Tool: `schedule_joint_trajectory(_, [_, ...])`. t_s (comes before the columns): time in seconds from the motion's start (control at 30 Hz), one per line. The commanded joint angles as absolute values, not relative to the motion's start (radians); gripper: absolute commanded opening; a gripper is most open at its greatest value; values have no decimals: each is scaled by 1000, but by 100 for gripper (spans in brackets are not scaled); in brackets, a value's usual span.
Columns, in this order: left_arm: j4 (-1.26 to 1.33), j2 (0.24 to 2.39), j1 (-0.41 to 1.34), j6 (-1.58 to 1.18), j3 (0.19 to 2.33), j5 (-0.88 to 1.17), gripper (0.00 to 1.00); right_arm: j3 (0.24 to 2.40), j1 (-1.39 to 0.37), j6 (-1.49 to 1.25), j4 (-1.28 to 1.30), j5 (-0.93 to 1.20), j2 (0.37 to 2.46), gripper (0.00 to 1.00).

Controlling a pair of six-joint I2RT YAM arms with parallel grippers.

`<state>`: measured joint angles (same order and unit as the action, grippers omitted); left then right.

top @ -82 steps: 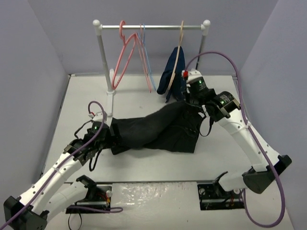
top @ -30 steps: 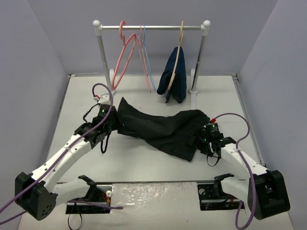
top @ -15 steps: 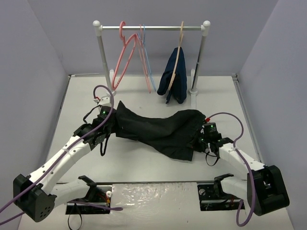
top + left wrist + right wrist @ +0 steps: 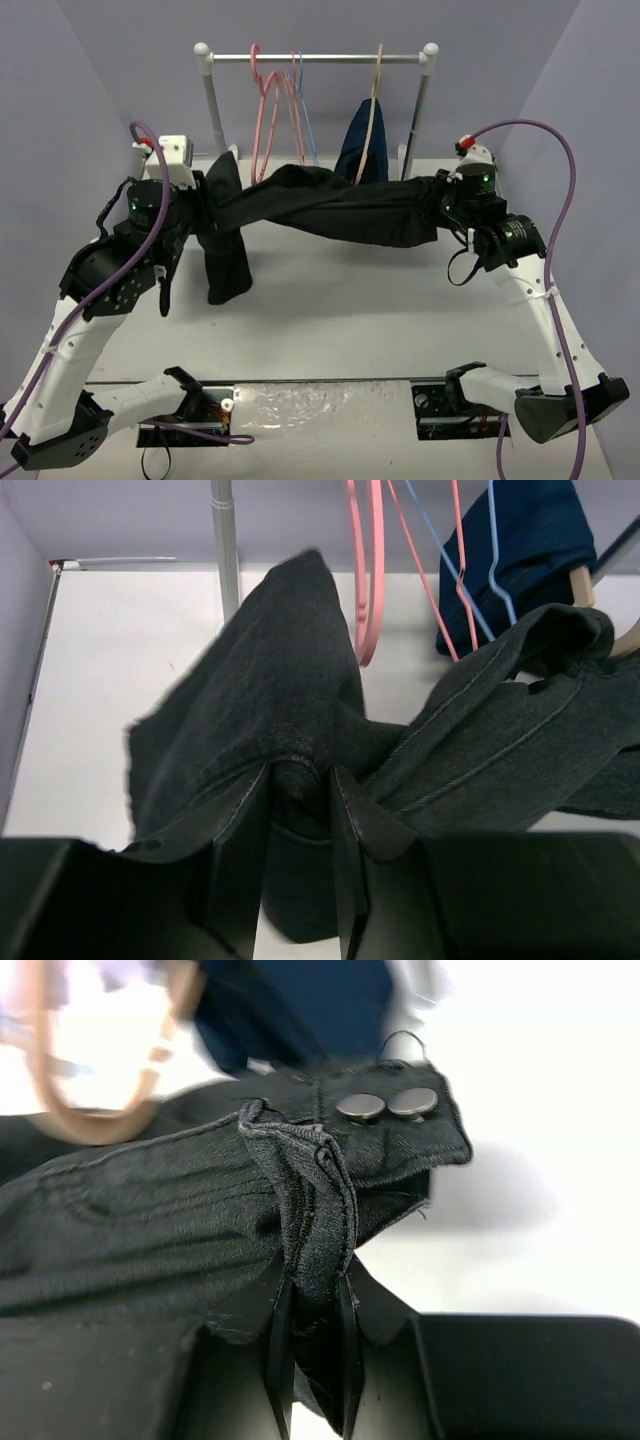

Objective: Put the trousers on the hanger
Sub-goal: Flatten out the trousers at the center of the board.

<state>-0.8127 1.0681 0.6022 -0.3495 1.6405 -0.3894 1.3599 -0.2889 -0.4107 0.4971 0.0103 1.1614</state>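
The black trousers (image 4: 330,208) hang stretched in the air between both grippers, in front of the rail, with one leg end drooping at the left (image 4: 228,270). My left gripper (image 4: 205,195) is shut on a fold of the trousers (image 4: 290,710). My right gripper (image 4: 445,192) is shut on the waistband by the two metal buttons (image 4: 385,1106). The salmon-pink hanger (image 4: 262,110) hangs on the rail just behind the trousers' left part; it also shows in the left wrist view (image 4: 365,570).
The rail (image 4: 315,58) stands on two white posts at the back. A light-blue hanger (image 4: 303,105) hangs beside the pink one. A tan hanger (image 4: 372,100) carries a navy garment (image 4: 360,150) at the right. Grey walls close both sides.
Both arms have lifted the trousers off the table and carried them back towards the rail. The cloth is now pulled out long between the grippers.
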Motion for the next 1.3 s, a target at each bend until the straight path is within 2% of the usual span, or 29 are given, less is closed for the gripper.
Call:
schedule_joint_trajectory(0.0, [-847,993,623,-372,1478,-423,51,1259,-251,-358,603,-238,1166,0])
schedule_joint_trajectory(0.07, [-844,954,623,-471,1367,-431,72,1186,-243,-370,588,-264,1145,0])
schedule_joint_trajectory(0.17, [-857,918,621,-551,1218,-445,87,1030,-212,-414,562,-310,1117,0])
schedule_joint_trajectory(0.23, [-880,924,621,-583,1178,-472,88,966,-183,-433,540,-306,1118,1])
schedule_joint_trajectory(0.27, [-885,928,619,-594,1163,-481,88,957,-180,-443,537,-312,1122,6])
schedule_joint_trajectory(0.3, [-879,932,612,-607,1149,-479,88,950,-175,-457,535,-327,1127,19])
schedule_joint_trajectory(0.33, [-866,937,602,-621,1129,-466,88,951,-172,-462,534,-336,1132,29])
schedule_joint_trajectory(0.43, [-835,955,570,-663,1060,-427,88,995,-173,-450,534,-313,1132,49])
schedule_joint_trajectory(0.47, [-818,960,551,-677,1038,-410,88,1014,-177,-438,529,-297,1122,52])
schedule_joint_trajectory(0.63, [-736,985,444,-755,936,-326,88,1049,-206,-391,480,-156,1053,63])
schedule_joint_trajectory(0.77, [-656,1005,308,-791,863,-237,88,970,-252,-403,424,-10,1048,63])
schedule_joint_trajectory(0.9, [-586,1015,240,-839,805,-195,88,844,-322,-491,347,-21,1059,65])
schedule_joint_trajectory(1.13, [-487,1046,145,-876,733,-179,88,534,-306,-681,170,5,1098,78])
schedule_joint_trajectory(1.27, [-475,1057,104,-860,729,-166,88,461,-190,-735,177,34,1127,94])
